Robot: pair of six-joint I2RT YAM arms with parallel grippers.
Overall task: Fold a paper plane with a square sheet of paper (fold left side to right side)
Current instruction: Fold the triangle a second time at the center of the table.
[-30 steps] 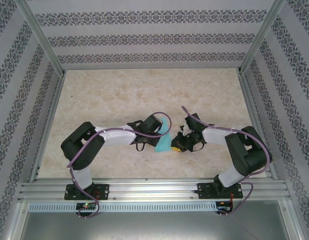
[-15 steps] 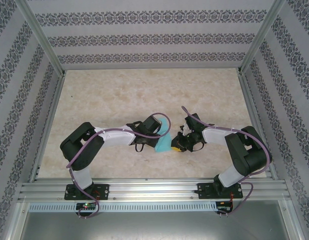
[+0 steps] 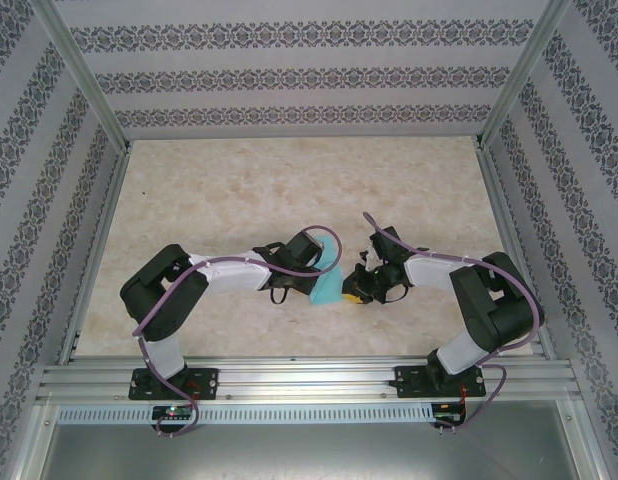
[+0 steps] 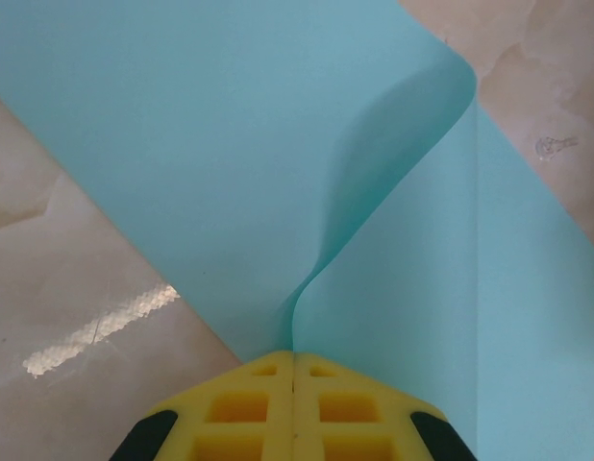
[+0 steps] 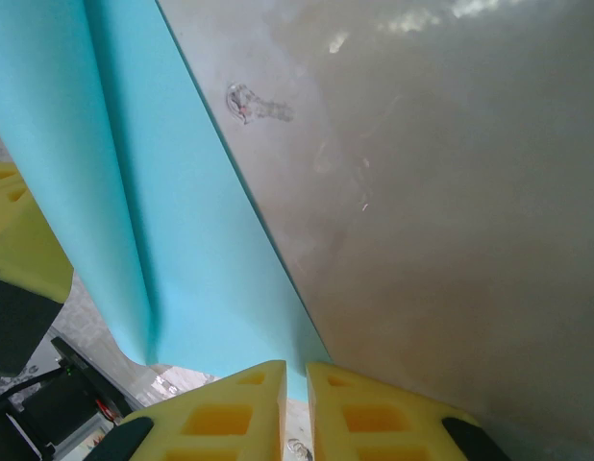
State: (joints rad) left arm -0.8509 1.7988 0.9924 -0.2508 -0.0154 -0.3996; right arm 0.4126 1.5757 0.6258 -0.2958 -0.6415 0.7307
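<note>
The yellow ribbed fingers of the left claw (image 4: 293, 370) are pressed flat together, and an edge of a thin turquoise sheet of paper (image 4: 210, 144) is clamped in the seam between them. From that seam the paper rises as a soft standing curl, which bends over to a rounded tip at the upper right of the left wrist view. Behind the curl a broad flat layer of the same sheet is spread diagonally over the beige marbled desk (image 4: 76, 288).

The yellow fingers of the right claw (image 5: 297, 379) are held almost together, with only a narrow slit left between them. The lower edge of the sheet reaches down to their tips, but whether it is pinched there cannot be told. Above those tips a long fold is seen running up the turquoise surface, with one layer lifted beside another. A small glossy smudge (image 5: 251, 102) is seen on the desk just beside the sheet's straight edge.

In the top external view the sheet is found between the two claws, in the near half of the desk and close to its middle, with both arms bent inward toward it. The desk is enclosed by walls of grey patterned bands (image 3: 289, 80) and an aluminium frame rail (image 3: 299, 372) along the near edge.
</note>
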